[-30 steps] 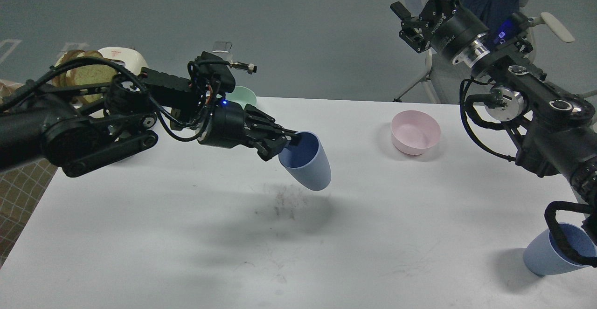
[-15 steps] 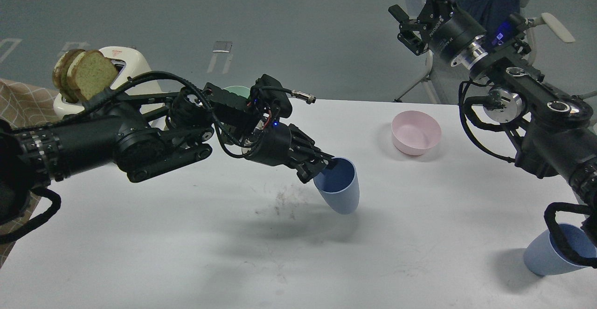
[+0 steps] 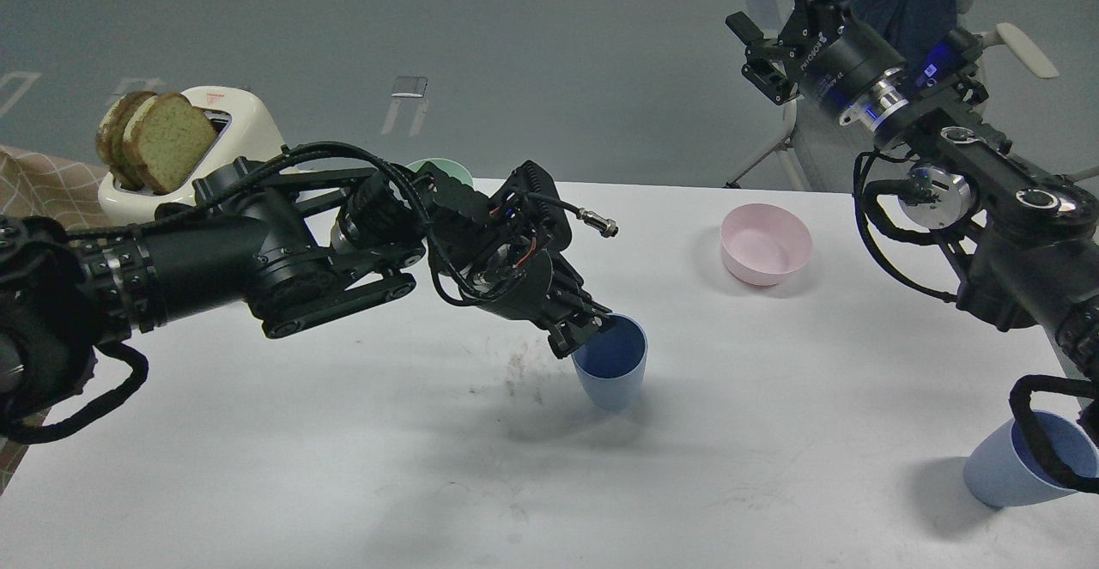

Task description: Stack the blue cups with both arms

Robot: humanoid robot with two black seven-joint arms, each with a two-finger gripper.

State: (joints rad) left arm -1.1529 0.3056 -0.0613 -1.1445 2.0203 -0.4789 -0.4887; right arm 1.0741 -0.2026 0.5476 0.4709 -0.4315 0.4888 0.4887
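Now that your left gripper [image 3: 592,335] has swung rightward and down, the blue cup [image 3: 611,372] pinched by its rim sits nearly upright at mid-table, base about touching. Your right gripper [image 3: 760,54] (raised, jaws apart, empty) is far from the second blue cup [image 3: 1000,473] at the near right, so stacking hasn't begun.
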